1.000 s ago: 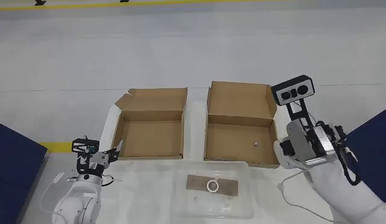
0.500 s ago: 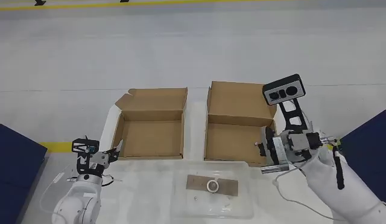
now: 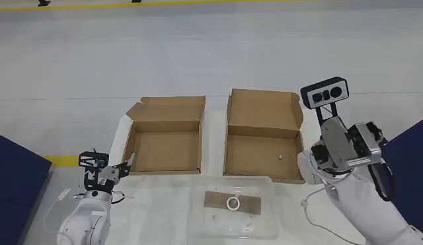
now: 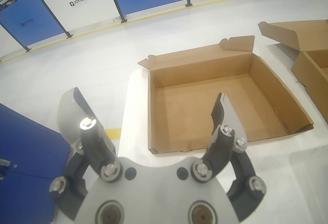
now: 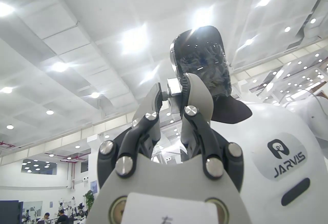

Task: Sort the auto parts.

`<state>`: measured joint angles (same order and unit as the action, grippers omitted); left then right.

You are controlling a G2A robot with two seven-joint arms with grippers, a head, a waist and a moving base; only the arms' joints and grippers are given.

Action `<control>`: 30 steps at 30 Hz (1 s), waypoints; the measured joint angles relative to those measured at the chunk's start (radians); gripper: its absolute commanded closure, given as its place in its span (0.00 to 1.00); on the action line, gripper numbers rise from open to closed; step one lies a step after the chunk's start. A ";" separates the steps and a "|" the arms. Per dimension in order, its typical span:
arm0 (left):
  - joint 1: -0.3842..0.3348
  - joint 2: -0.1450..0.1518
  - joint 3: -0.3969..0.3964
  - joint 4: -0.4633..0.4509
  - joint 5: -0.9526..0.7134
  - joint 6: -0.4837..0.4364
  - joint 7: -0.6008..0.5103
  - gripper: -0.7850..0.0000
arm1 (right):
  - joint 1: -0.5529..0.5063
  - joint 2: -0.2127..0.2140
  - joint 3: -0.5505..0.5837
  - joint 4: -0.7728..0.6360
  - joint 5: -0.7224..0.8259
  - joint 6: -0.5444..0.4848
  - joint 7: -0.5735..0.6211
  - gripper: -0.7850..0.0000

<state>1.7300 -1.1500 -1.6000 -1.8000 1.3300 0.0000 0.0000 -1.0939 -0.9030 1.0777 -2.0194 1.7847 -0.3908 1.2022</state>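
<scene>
My left gripper (image 4: 148, 97) (image 3: 120, 168) is open and empty, low over the table's near left corner, facing the left cardboard box (image 4: 279, 86) (image 3: 165, 151). That box has nothing in it. My right gripper (image 5: 171, 90) (image 3: 342, 147) is raised at the right of the right cardboard box (image 3: 261, 113) and points upward, shut on a small silver metal part (image 5: 173, 88). A tiny part (image 3: 281, 157) lies on the right box's floor. A white ring (image 3: 233, 204) rests on a brown card (image 3: 215, 200) in the clear tray (image 3: 264, 232).
Both boxes stand side by side at the table's far half with their lids folded back. The clear tray sits near the front edge between the arms, with a few tiny bits inside. A cable (image 3: 317, 212) hangs by the right arm.
The right arm swung left over the right box's near corner, then back out to the right and higher. The left arm has stayed still.
</scene>
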 measured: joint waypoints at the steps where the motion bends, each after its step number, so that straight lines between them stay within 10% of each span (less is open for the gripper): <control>1: 0.000 0.000 0.000 0.000 0.000 0.000 0.000 0.00 | -0.003 -0.005 0.004 0.000 0.005 0.001 0.000 1.00; 30: 0.000 0.000 0.000 0.000 0.000 0.000 0.000 0.00 | -0.049 -0.069 0.121 0.010 -0.231 0.062 -0.041 1.00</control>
<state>1.7300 -1.1500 -1.6000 -1.8000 1.3300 0.0000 0.0000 -1.1431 -0.9722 1.1987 -2.0094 1.5536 -0.3283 1.1617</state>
